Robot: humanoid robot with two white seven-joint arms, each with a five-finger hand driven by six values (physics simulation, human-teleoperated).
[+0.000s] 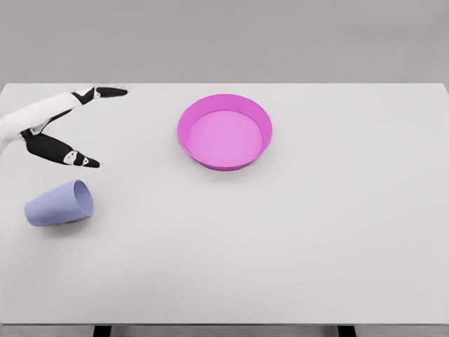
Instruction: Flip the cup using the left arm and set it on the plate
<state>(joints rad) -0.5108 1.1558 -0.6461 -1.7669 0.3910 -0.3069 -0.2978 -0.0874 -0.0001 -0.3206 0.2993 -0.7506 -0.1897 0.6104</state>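
Observation:
A pale blue cup (59, 203) lies on its side near the table's left edge, its mouth facing right and slightly away from me. A pink plate (224, 132) with a raised rim sits upright at the middle back of the table. My left hand (105, 126) comes in from the left edge, above and behind the cup, not touching it. Its black fingers (111, 91) are spread wide apart from the thumb and hold nothing. The right arm does not show.
The white table (316, 232) spans the whole view, with its front edge at the bottom and dark legs just showing beneath. A grey wall stands behind it.

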